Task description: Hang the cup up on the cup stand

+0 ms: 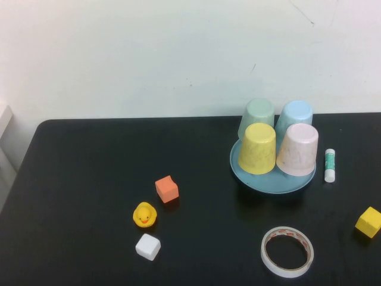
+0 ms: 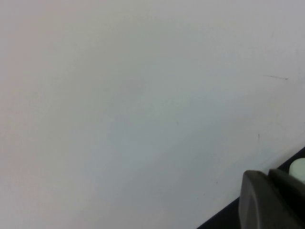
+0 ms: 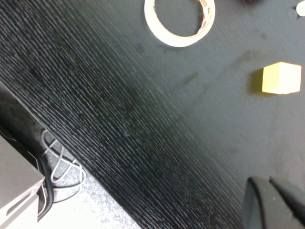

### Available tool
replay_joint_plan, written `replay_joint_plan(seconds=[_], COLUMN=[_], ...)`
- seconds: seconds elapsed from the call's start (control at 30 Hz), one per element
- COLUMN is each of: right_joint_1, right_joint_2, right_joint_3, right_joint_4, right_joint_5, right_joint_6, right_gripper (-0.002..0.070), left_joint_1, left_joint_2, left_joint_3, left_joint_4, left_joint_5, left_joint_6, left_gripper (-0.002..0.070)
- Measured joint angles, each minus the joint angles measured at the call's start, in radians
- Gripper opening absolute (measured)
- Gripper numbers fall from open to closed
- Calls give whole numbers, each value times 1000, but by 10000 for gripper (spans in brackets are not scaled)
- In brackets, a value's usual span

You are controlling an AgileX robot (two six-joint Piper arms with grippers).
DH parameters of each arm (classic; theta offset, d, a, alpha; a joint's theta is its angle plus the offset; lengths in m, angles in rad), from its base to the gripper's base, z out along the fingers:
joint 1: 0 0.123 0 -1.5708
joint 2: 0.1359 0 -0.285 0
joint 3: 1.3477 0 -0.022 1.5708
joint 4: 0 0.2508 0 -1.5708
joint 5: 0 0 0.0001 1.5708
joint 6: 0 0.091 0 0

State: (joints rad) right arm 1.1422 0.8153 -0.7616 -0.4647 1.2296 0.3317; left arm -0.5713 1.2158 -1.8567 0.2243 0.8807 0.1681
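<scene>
The pale pink cup (image 1: 297,149) stands upside down on the right front of the teal cup stand (image 1: 272,180), beside a yellow cup (image 1: 258,148). Behind them, a green cup (image 1: 258,116) and a light blue cup (image 1: 294,116) are also upside down on the stand. The pegs are hidden under the cups. Neither arm shows in the high view. The left gripper (image 2: 268,172) is shut and empty, and faces the white wall above the table's far edge. The right gripper (image 3: 269,180) is shut and empty, and hangs over bare black table near its front edge.
On the black table lie an orange cube (image 1: 167,189), a yellow duck (image 1: 144,215), a white cube (image 1: 147,246), a tape roll (image 1: 287,251), a yellow cube (image 1: 368,221) and a glue stick (image 1: 330,165). Cables (image 3: 62,167) lie on the floor past the table edge.
</scene>
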Motion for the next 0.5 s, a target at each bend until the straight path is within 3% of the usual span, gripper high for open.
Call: replay_joint_plan(seconds=[0.23,0.5], right_joint_1=[0,0], right_joint_2=[0,0], right_joint_3=[0,0], right_joint_4=[0,0], right_joint_5=[0,0], right_joint_6=[0,0], right_gripper=[-1,-1], left_joint_1=[2,2], left_joint_2=[-298,-516], left_joint_3=[408,787], left_joint_4=[24,0], left_joint_5=[-148,-119], left_joint_6=[-155,-198], left_gripper=[0,0])
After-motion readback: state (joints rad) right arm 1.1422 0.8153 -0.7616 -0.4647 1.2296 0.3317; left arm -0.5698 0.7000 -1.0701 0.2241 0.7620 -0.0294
